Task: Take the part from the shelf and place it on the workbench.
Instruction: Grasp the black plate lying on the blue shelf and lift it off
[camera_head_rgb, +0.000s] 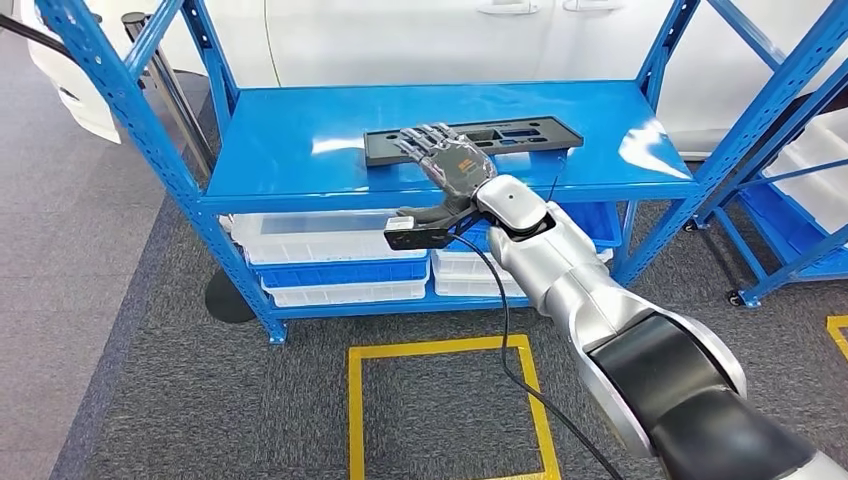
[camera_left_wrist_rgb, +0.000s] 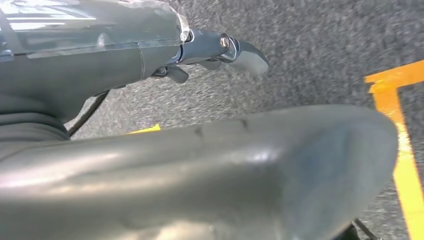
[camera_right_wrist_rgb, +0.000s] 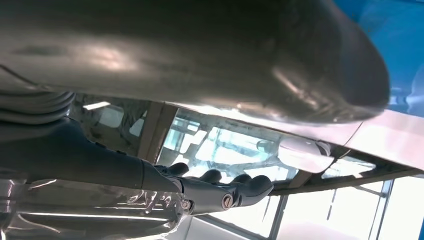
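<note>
The part (camera_head_rgb: 520, 135) is a long flat black plastic panel with cut-outs, lying on the blue top shelf (camera_head_rgb: 300, 140). My right hand (camera_head_rgb: 445, 160) reaches out over the panel's near left end with its fingers (camera_right_wrist_rgb: 225, 192) stretched and spread, holding nothing. Whether it touches the panel I cannot tell. A black camera bracket sits under that wrist. My left hand (camera_left_wrist_rgb: 220, 50) hangs low over the grey carpet, fingers extended, with nothing in it.
The blue rack's uprights (camera_head_rgb: 140, 130) flank the shelf. White and blue bins (camera_head_rgb: 340, 260) are stacked on the lower level. A second blue rack (camera_head_rgb: 790, 200) stands at the right. A yellow taped square (camera_head_rgb: 445, 410) marks the carpet in front, and a white car body (camera_head_rgb: 450, 40) stands behind.
</note>
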